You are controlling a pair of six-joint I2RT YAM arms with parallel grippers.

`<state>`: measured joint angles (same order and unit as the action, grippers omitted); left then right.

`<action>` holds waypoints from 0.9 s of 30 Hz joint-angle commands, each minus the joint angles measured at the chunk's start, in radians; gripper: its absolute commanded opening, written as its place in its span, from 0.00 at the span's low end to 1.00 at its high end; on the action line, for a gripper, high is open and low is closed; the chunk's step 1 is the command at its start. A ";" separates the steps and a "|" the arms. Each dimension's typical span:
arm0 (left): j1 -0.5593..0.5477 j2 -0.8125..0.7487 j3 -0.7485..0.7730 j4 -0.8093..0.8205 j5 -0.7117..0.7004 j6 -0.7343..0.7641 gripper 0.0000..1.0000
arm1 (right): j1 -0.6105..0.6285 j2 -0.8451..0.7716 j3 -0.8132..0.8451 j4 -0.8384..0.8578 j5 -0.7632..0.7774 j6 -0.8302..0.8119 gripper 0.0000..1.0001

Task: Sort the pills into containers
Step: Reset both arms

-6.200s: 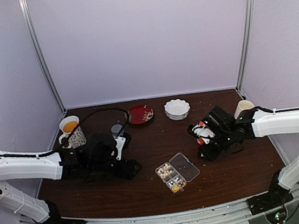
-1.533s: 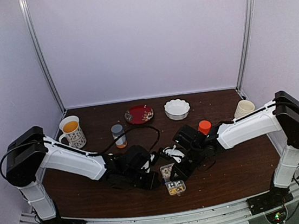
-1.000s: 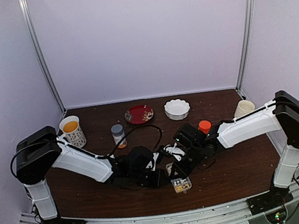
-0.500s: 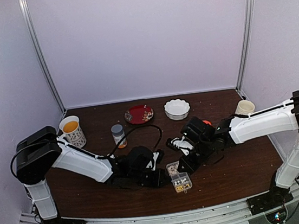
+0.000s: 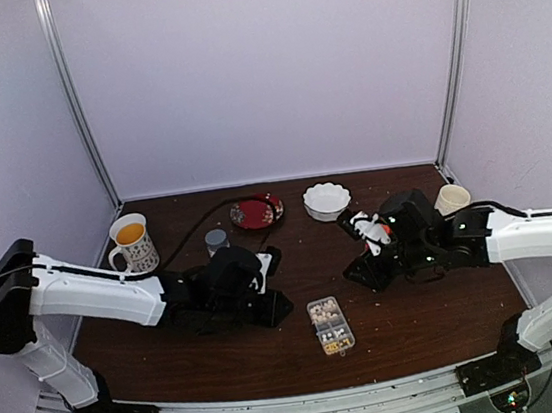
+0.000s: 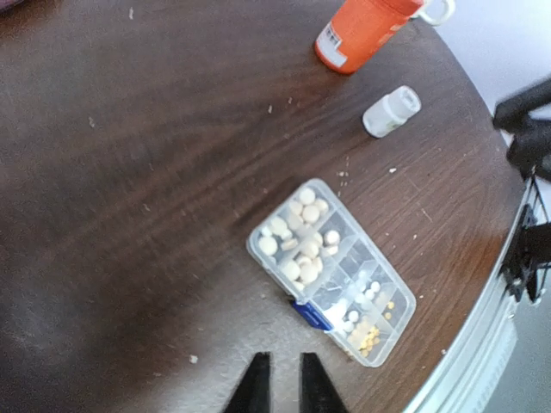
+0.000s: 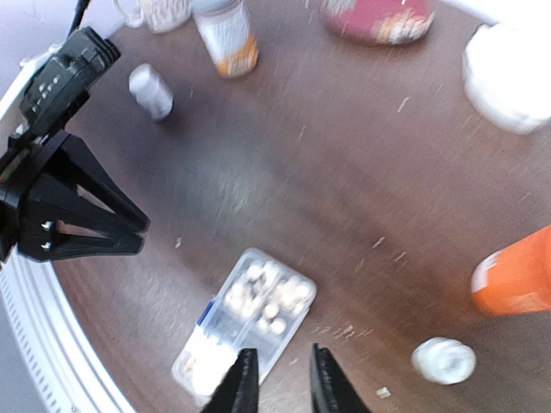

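Observation:
The containers are the cells of a small clear pill box (image 5: 331, 326) lying flat near the table's front, its lid down and a blue latch (image 6: 310, 314) on one long side. Cream pills (image 6: 301, 237) fill the cells at one end, and tiny white and yellow ones (image 6: 370, 323) lie at the other. The box (image 7: 245, 323) also shows in the right wrist view. My left gripper (image 5: 281, 310) (image 6: 282, 389) hangs slightly open and empty to the left of the box. My right gripper (image 5: 353, 278) (image 7: 280, 383) hovers above and right of it, its jaws slightly open with nothing between them.
An orange bottle (image 6: 362, 30) and a small white bottle (image 6: 392, 110) stand right of the box. At the back are a mug (image 5: 131, 242), a grey-capped bottle (image 5: 217, 241), a red plate (image 5: 259, 212), a white scalloped bowl (image 5: 327, 200) and a cream cup (image 5: 449, 198).
Both grippers have pulled away from the pill box, the left one leftwards, the right one back and to the right. The right jaws have parted a little. The box lid, open earlier, is down.

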<state>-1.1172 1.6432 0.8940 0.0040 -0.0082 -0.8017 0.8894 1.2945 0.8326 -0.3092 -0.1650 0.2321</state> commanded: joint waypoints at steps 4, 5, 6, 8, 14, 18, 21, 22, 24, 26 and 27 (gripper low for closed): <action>0.092 -0.296 -0.056 -0.211 -0.312 0.132 0.68 | -0.007 -0.337 -0.153 0.223 0.354 -0.093 0.59; 0.117 -0.346 -0.080 -0.214 -0.325 0.151 0.82 | -0.007 -0.393 -0.185 0.240 0.399 -0.116 0.73; 0.139 -0.398 -0.098 -0.218 -0.342 0.169 0.95 | -0.008 -0.430 -0.208 0.260 0.451 -0.134 0.91; 0.184 -0.500 -0.128 -0.231 -0.383 0.213 0.98 | -0.011 -0.492 -0.250 0.301 0.567 -0.175 1.00; 0.289 -0.709 -0.161 -0.264 -0.558 0.381 0.98 | -0.034 -0.605 -0.342 0.472 0.730 -0.407 1.00; 0.355 -0.784 -0.207 -0.212 -0.624 0.523 0.98 | -0.118 -0.662 -0.407 0.594 0.765 -0.451 1.00; 0.381 -0.833 -0.276 -0.097 -0.672 0.629 0.98 | -0.210 -0.691 -0.460 0.669 0.732 -0.425 1.00; 0.387 -0.848 -0.303 -0.053 -0.700 0.659 0.97 | -0.247 -0.695 -0.480 0.692 0.696 -0.417 1.00; 0.391 -0.874 -0.358 0.044 -0.774 0.707 0.98 | -0.326 -0.688 -0.521 0.740 0.632 -0.395 1.00; 0.396 -0.898 -0.393 0.099 -0.796 0.751 0.98 | -0.406 -0.669 -0.561 0.785 0.601 -0.352 1.00; 0.398 -0.905 -0.404 0.113 -0.798 0.775 0.98 | -0.443 -0.661 -0.583 0.818 0.585 -0.332 1.00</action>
<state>-0.7311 0.7761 0.5335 -0.0769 -0.7006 -0.1783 0.5598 0.6098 0.3183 0.3630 0.4923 -0.1585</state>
